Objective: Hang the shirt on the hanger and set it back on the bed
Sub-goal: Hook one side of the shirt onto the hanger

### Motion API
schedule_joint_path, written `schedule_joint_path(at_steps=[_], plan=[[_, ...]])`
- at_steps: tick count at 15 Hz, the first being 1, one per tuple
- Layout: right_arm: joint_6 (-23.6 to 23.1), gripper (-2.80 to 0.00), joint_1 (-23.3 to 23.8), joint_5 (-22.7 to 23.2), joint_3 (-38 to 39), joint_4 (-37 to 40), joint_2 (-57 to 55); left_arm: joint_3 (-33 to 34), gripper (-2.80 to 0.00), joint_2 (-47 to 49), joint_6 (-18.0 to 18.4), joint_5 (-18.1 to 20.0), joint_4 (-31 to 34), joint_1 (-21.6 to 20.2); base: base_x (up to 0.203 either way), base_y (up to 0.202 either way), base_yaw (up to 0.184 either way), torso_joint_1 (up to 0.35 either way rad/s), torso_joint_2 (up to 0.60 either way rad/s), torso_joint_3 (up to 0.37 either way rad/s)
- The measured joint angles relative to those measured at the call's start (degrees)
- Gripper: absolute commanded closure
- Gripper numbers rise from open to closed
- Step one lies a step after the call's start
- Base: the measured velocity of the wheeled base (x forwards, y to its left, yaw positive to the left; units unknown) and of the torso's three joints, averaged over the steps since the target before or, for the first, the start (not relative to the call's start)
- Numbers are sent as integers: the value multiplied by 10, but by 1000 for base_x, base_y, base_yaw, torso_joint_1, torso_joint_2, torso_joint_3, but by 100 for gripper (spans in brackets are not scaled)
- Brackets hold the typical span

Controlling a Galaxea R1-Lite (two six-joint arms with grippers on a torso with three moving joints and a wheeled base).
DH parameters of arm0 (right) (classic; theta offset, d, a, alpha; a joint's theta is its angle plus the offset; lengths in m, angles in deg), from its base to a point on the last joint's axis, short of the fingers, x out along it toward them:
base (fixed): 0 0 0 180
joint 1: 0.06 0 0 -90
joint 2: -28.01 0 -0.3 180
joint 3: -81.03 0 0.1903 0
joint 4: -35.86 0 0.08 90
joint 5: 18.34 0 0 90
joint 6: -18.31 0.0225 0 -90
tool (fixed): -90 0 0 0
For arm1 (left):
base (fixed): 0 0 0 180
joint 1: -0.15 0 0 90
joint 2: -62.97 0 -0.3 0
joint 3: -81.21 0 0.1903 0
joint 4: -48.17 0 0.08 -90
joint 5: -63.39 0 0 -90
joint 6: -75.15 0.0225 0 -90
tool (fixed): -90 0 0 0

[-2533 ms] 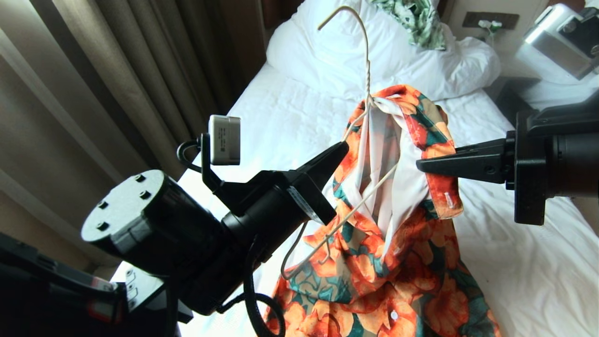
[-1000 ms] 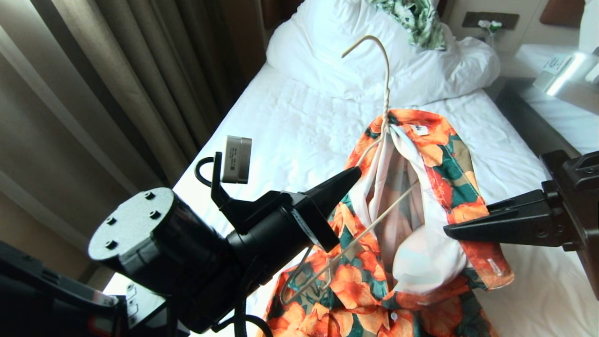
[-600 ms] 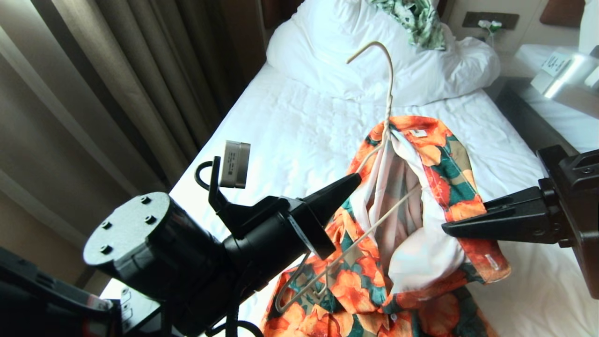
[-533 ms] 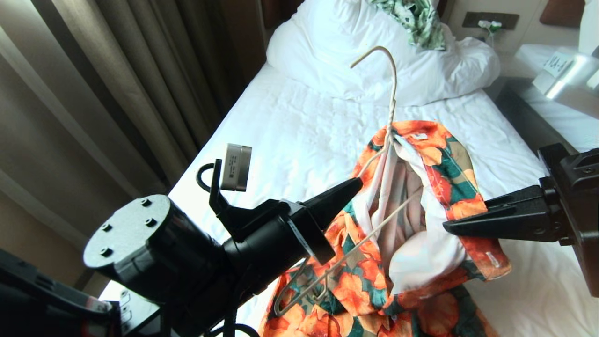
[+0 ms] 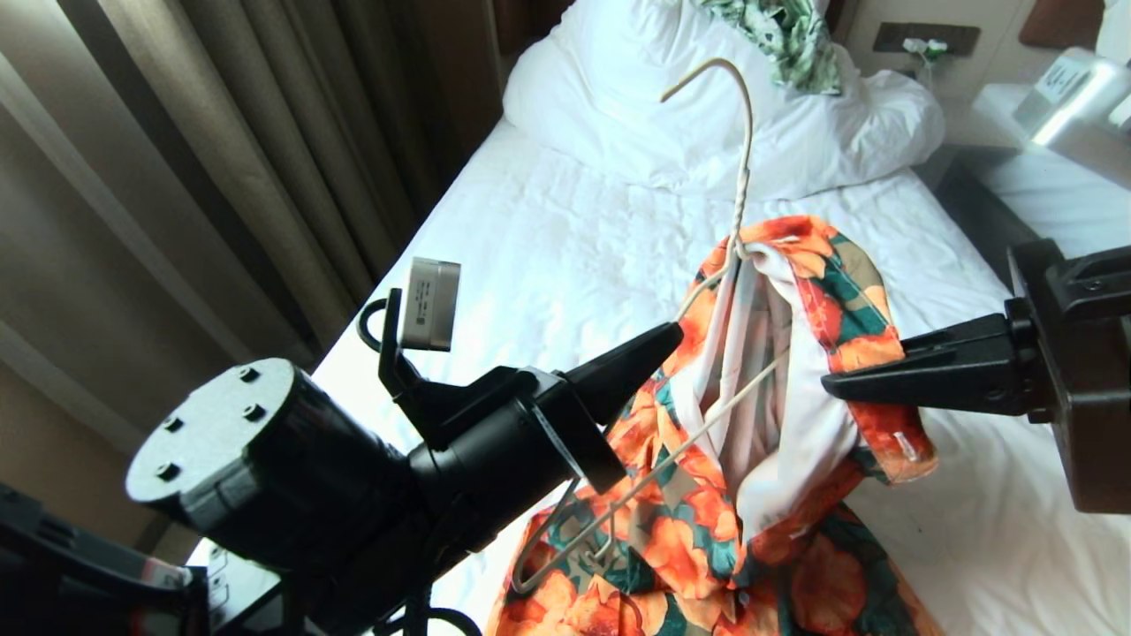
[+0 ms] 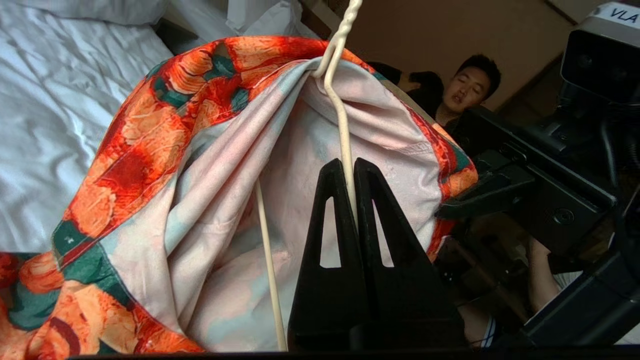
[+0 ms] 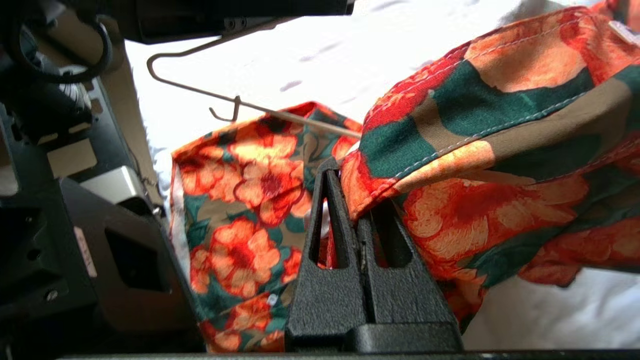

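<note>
The orange-flowered shirt hangs bunched on the cream wire hanger above the white bed, pale inside showing, lower part draped down. My left gripper comes in from the left, shut on the hanger's wire just below the twisted neck. In the left wrist view the gripper pinches the hanger's wire in front of the shirt's pale lining. From the right, my right gripper is shut on the shirt's front edge. The right wrist view shows the gripper, the shirt and the hanger's bare end.
Brown curtains hang along the left. A bunched white duvet and pillow with a green-and-white cloth lie at the head. A dark nightstand and another bed stand right. A person shows behind the right arm.
Over the earlier frames both grippers shifted the hanger and shirt slightly across the bed. In the last half second the hook and my right gripper rose slightly; both grips held.
</note>
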Motion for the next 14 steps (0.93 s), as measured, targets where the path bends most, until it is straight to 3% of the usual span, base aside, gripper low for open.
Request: schedule_joint_path(at_steps=[2, 7, 13, 14], plan=[[-8, 0, 12, 3, -3, -28, -5, -21, 0, 4, -18, 18, 0, -6, 0, 0, 0, 0, 0, 0], [-13, 0, 22, 40, -5, -58, -13, -61, 0, 14, -131, 160, 0, -62, 0, 0, 0, 0, 0, 0], [-13, 0, 13, 43, -3, -54, -8, -77, 0, 22, -137, 186, 0, -68, 0, 0, 0, 0, 0, 0], [-13, -280, 13, 43, -3, -53, -6, -78, 0, 22, -138, 186, 0, -69, 0, 0, 0, 0, 0, 0]])
